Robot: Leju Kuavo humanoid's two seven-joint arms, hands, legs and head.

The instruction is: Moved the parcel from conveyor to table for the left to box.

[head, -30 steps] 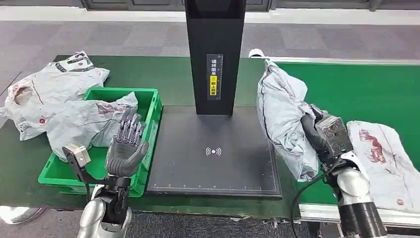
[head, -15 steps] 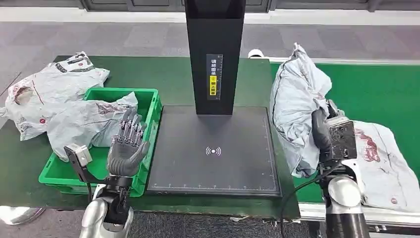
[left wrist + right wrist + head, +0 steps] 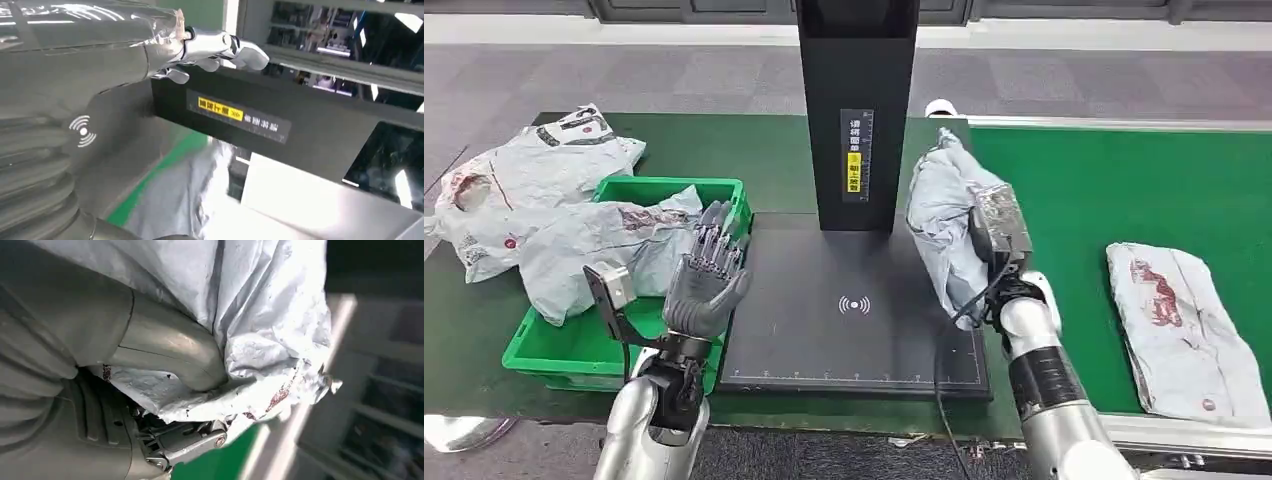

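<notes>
A crumpled grey parcel [image 3: 944, 225] hangs upright over the right edge of the black scanner plate [image 3: 824, 340], gripped by my right hand [image 3: 989, 235]. In the right wrist view the thick thumb [image 3: 165, 357] presses into the grey parcel [image 3: 260, 325]. My left hand [image 3: 704, 285] is raised with its fingers apart and holds nothing, between the green box [image 3: 564, 350] and the plate. The left wrist view shows its pale fingertips [image 3: 220, 50] against the black scanner post [image 3: 280, 130].
The black scanner post [image 3: 857, 110] rises behind the plate. Another grey parcel [image 3: 1189, 330] lies on the green conveyor [image 3: 1124, 180] at the right. Two grey parcels lie at the left, one [image 3: 594, 245] draped in the green box and one [image 3: 519, 180] on the table.
My right hand has carried the parcel leftward, off the conveyor and over the plate's right edge. My left hand has shifted a little right and up, fingers still apart.
</notes>
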